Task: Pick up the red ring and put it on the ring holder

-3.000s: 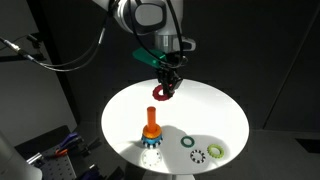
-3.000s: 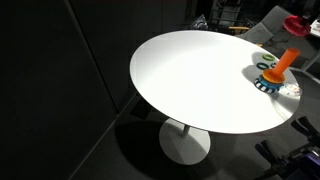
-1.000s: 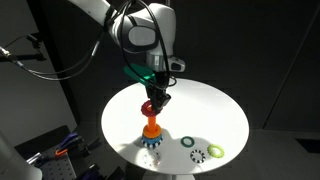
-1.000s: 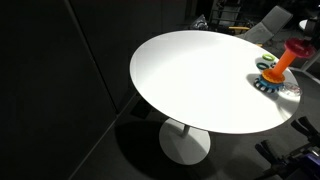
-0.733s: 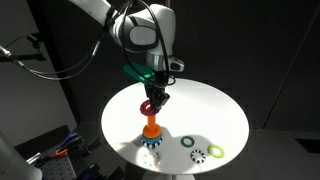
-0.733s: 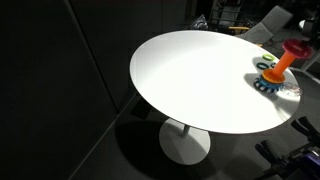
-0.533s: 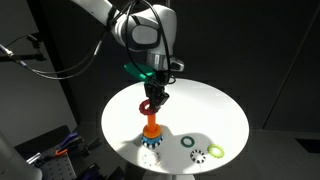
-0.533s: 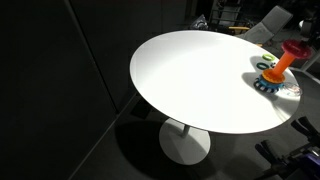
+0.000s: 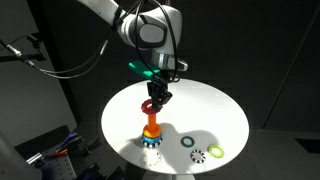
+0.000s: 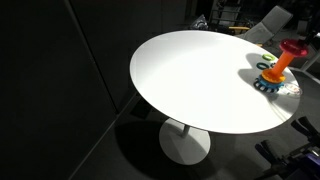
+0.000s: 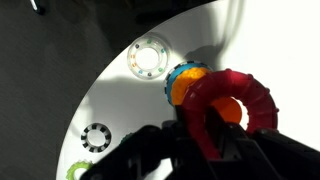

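Note:
My gripper (image 9: 155, 99) is shut on the red ring (image 9: 151, 107) and holds it right at the top of the ring holder (image 9: 150, 128), an orange peg on a blue-and-white base. In an exterior view the red ring (image 10: 293, 47) sits at the tip of the ring holder (image 10: 278, 67). In the wrist view my gripper (image 11: 205, 128) grips the red ring (image 11: 255, 92) at its edge. The ring holder (image 11: 184, 88) shows orange beside the ring and through its hole. I cannot tell whether the tip is inside the hole.
On the round white table (image 9: 215, 110), to the right of the holder, lie a dark green ring (image 9: 187, 141), a white-black gear-like ring (image 9: 198, 154) and a yellow-green ring (image 9: 215, 150). The holder stands near the table's edge (image 10: 285, 118). The surroundings are dark.
Since three seconds ago my gripper has moved the red ring a little sideways and lowered it to the peg's top. In the last second it barely moved.

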Available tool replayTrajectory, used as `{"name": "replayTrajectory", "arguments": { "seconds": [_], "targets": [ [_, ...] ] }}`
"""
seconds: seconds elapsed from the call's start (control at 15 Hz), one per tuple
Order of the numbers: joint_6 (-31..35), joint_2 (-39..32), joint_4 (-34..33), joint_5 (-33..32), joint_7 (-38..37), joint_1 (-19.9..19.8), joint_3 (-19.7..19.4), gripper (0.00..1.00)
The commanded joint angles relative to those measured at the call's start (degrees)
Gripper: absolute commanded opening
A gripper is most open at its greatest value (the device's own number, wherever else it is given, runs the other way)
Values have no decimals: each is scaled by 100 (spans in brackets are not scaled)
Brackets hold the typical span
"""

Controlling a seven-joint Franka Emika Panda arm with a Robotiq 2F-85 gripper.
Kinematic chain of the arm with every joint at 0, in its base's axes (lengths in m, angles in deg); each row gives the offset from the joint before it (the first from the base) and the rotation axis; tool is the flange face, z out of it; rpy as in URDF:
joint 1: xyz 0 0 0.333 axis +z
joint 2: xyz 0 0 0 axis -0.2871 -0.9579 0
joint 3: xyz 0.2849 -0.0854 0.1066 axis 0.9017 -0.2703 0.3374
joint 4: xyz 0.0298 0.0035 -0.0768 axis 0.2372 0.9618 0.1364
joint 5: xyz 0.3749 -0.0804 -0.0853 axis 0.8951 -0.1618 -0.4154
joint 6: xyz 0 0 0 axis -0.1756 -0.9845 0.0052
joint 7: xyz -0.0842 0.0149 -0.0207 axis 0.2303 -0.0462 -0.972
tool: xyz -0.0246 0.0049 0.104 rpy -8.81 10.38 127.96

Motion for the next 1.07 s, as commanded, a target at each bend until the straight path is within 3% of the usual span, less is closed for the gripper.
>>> {"name": "replayTrajectory", "arguments": {
  "seconds": [0.0, 0.2, 0.27, 0.33, 0.73, 1.0],
  "targets": [
    [-279, -212, -353, 21, -108, -24, -9, 9],
    [-358, -323, -457, 16, -99, -28, -8, 11],
    [-400, -352, -487, 16, -89, -30, -6, 51],
    [-436, -374, -510, 14, -83, -31, -5, 52],
    [-558, -405, -570, 14, -46, -40, -2, 97],
    [-107, -212, -334, 87, 56, -69, 0, 100]
  ]
}}
